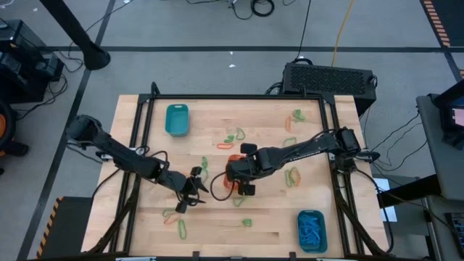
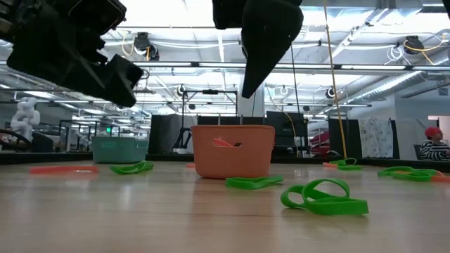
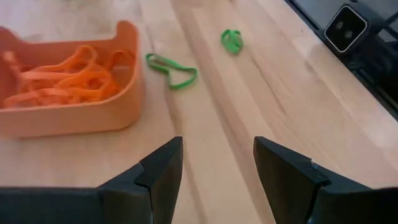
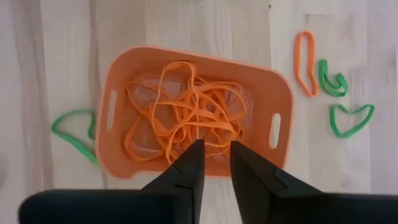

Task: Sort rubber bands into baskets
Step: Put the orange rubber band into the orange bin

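My right gripper (image 4: 214, 163) hangs directly over the orange basket (image 4: 118, 149), fingers slightly parted, nothing between them. A tangle of orange rubber bands (image 4: 186, 112) lies inside the basket. My left gripper (image 3: 217, 168) waits just beside that basket, half open and empty. Green bands (image 3: 171, 68) lie loose on the table (image 3: 261, 93).

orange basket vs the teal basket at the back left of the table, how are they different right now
The orange basket holds a tangle of orange rubber bands; the back-left teal basket shows nothing inside from above. The orange basket sits mid-table, directly under the right gripper, whose fingers are slightly apart, while the teal basket stands alone toward the far left edge, away from both arms. Both are small rounded-rectangular plastic trays, standing upright on the wooden table.
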Available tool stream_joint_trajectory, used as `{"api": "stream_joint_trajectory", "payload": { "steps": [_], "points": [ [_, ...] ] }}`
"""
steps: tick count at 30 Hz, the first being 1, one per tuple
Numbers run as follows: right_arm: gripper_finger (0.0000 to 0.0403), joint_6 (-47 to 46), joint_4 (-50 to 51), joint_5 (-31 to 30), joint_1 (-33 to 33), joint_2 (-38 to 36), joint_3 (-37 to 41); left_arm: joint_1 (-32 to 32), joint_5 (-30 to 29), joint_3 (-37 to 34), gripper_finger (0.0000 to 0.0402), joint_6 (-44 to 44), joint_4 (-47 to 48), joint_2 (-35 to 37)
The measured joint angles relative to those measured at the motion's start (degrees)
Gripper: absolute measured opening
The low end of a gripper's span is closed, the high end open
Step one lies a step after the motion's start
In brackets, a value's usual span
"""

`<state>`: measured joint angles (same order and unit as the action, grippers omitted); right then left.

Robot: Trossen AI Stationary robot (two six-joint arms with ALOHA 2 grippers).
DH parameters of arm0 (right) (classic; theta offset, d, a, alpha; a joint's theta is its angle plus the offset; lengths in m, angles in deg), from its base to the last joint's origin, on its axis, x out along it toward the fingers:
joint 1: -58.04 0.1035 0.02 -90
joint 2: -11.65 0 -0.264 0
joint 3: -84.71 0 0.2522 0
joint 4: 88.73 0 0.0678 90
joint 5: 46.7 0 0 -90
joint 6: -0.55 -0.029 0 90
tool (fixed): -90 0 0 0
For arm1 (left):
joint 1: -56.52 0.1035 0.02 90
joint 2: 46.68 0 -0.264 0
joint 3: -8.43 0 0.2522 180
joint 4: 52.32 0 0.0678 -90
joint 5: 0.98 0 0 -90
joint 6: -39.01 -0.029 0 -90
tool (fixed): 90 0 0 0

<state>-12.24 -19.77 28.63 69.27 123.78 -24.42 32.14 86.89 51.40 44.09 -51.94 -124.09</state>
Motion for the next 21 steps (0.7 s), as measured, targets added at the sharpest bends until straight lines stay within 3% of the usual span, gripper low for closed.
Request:
{"api": "stream_joint_trajectory", "payload": {
  "steps": [3, 7, 13, 17, 21],
  "points": [
    [0.0081, -0.7, 3.7, 1.3, -0.3, -0.2, 0.0, 0.3, -1.8, -0.2, 0.0203, 0.3, 4.7, 4.5],
    [0.009, -7.5, 16.8, 7.6, -0.4, -1.6, 0.0, 0.3, -3.6, -2.2, 0.0203, 0.6, 6.7, 9.6],
    [0.0091, -18.8, 30.9, 8.4, 1.3, -3.9, 0.0, 0.3, -4.0, -4.7, 0.0203, 2.0, 5.4, 13.3],
    [0.0091, -24.8, 31.5, 13.7, 2.8, -7.0, 3.1, 0.3, -4.1, -5.3, 0.0203, 2.1, 3.5, 13.7],
    [0.0091, -35.9, 31.2, 16.5, 3.0, -11.4, 11.2, 0.3, -4.1, -5.3, 0.0203, 2.2, 3.1, 13.7]
  ]
}}
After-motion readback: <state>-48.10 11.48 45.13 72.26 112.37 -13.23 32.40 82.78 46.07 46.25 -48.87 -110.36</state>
